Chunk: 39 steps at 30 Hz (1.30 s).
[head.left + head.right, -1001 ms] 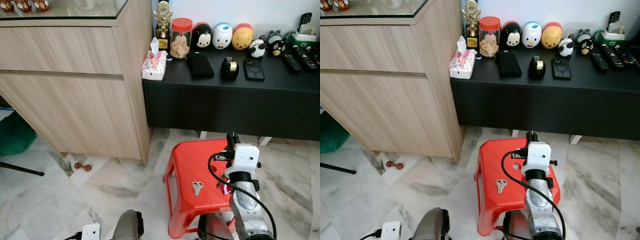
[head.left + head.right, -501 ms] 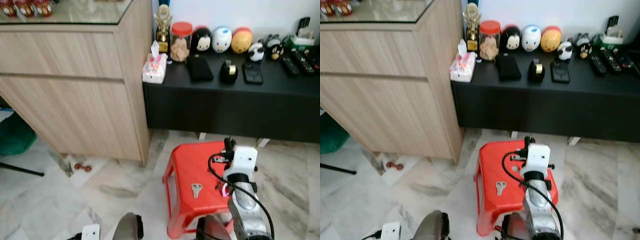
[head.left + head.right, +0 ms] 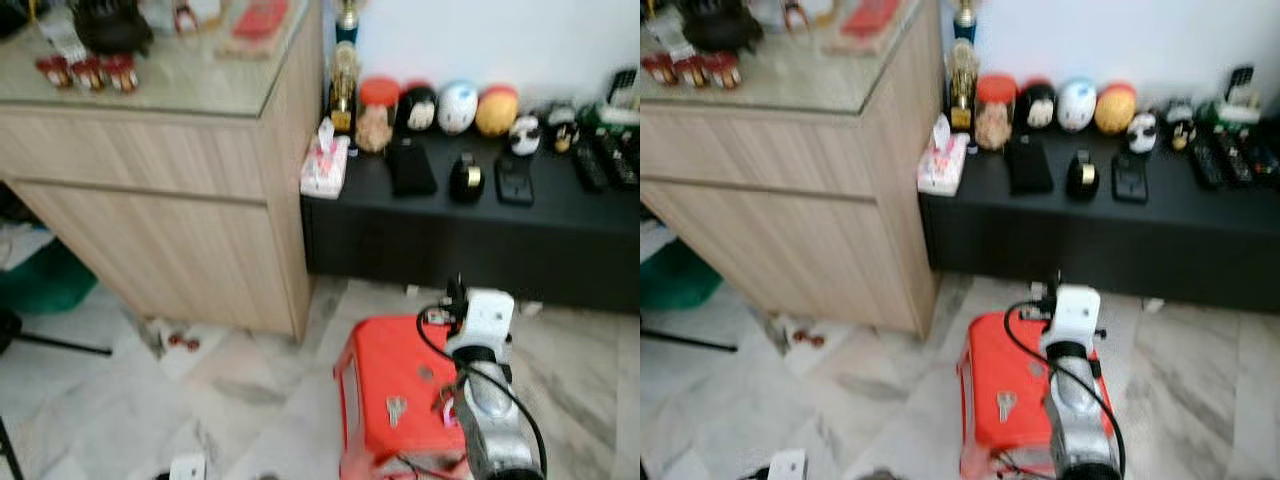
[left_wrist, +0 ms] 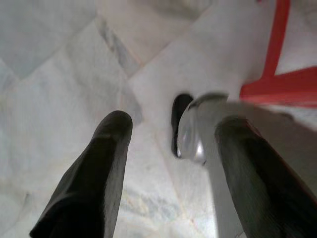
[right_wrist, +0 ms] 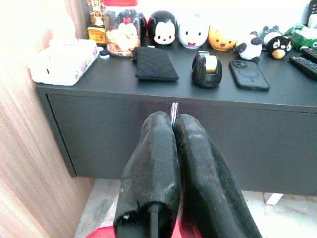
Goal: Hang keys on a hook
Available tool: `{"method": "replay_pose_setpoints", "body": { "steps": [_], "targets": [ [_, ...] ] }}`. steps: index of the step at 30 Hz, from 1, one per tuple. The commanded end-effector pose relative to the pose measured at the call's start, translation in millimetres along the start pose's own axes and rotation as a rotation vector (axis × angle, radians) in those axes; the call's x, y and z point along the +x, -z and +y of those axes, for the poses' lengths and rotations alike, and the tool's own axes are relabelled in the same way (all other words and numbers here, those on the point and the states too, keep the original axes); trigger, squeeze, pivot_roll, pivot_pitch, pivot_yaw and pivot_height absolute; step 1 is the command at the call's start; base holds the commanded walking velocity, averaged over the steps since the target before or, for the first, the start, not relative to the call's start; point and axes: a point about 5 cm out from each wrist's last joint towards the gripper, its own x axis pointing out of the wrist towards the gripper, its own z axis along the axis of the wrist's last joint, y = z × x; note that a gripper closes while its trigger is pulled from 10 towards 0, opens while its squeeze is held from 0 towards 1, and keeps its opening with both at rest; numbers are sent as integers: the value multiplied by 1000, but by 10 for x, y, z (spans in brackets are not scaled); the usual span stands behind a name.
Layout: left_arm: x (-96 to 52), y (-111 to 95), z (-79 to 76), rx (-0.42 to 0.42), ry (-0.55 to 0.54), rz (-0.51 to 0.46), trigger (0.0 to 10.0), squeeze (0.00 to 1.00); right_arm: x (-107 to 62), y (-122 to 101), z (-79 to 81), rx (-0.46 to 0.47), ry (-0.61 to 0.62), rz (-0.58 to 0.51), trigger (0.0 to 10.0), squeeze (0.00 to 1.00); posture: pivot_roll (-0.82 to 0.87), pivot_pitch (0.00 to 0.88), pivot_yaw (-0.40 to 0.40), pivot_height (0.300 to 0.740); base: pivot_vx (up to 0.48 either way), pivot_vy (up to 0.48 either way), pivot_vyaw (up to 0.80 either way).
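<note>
A small bunch of silver keys (image 3: pixel 396 408) lies on the seat of a red plastic stool (image 3: pixel 375 365). My right gripper (image 3: pixel 458 291) is held up over the stool's far right part and points at the black console. Its fingers (image 5: pixel 153 148) are shut, and a thin silver piece (image 5: pixel 174 109), seemingly a key, sticks out between the tips. In the left wrist view my left gripper (image 4: pixel 168 134) hangs low over the marble floor beside the stool, open with nothing between its fingers.
A light wooden cabinet (image 3: pixel 170 230) with a glass top stands on the left. A low black console (image 3: pixel 560 215) behind the stool carries a tissue pack (image 3: pixel 324 165), a jar (image 3: pixel 376 112), toy figures, a phone and remotes. Marble floor (image 3: pixel 110 400) lies on the left.
The camera has lifted and the picture is blurred; more of the cabinet top shows. The right gripper stays shut over the stool, and the keys lie where they were.
</note>
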Motion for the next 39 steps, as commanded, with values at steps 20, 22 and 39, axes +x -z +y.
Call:
{"method": "replay_pose_setpoints", "body": {
  "steps": [20, 22, 39],
  "targets": [
    [-24, 127, -237, 22, 41, 20, 10000, 0, -178, 337, -73, 69, 9, 140, 10000, 0, 92, 44, -22, 740, 0, 0, 0],
    [-4, -40, -84, 33, -20, -67, 10000, 0, -180, 342, -76, 66, 6, 140, 10000, 0, 96, 40, -18, 740, 0, 0, 0],
    [-75, -873, 239, 67, -83, -530, 10000, 0, -170, 367, -50, 43, -12, 142, 10000, 0, 114, 39, -11, 740, 0, 0, 0]
  ]
}}
